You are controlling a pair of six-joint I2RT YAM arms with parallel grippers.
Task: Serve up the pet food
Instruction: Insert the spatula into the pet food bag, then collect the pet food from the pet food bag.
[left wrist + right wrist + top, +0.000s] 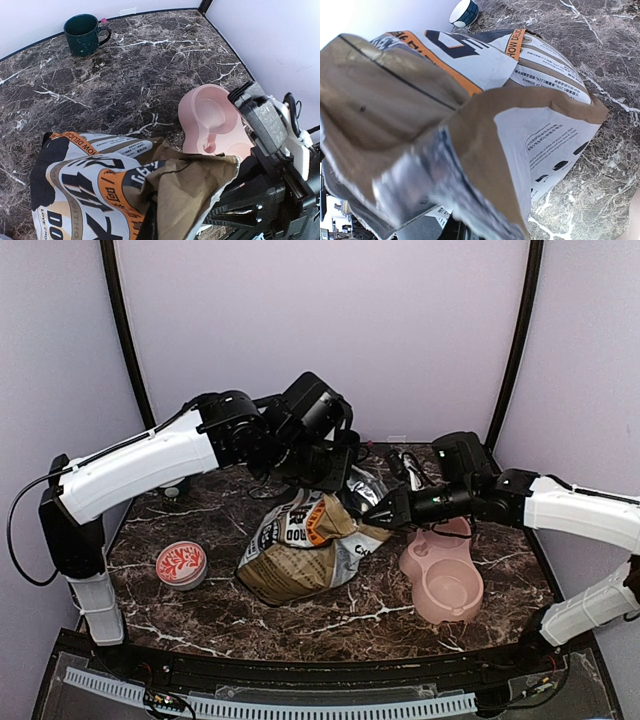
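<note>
1. Left claw: clenched on the far top edge of the paper bag. Its arm reaches in from the left, above the tabletop.

2. Right claw: closed on the right-hand corner of the bag's torn mouth. In the right wrist view the silver foil lining and brown paper edge run down into the claw at the bottom of the frame.

3. Paper bag: tan and white with orange and black print. It leans, with its base on the tabletop toward the near left and its opened top raised toward the far right. Both claws hold that top.

4. Pet food: no kibble can be seen in any view. The bag's mouth shows only paper and foil, so what is inside cannot be told.

5. Pink double bowl: stands on the tabletop just right of the bag. Its near compartment shows bare pink. The far compartment is partly covered by the right arm in the top view.

6. Other items:
   - A small round dish with a red-and-white pattern sits near the left, apart from the bag.
   - A dark green mug stands upright at the far edge, well apart from the bag.
</note>
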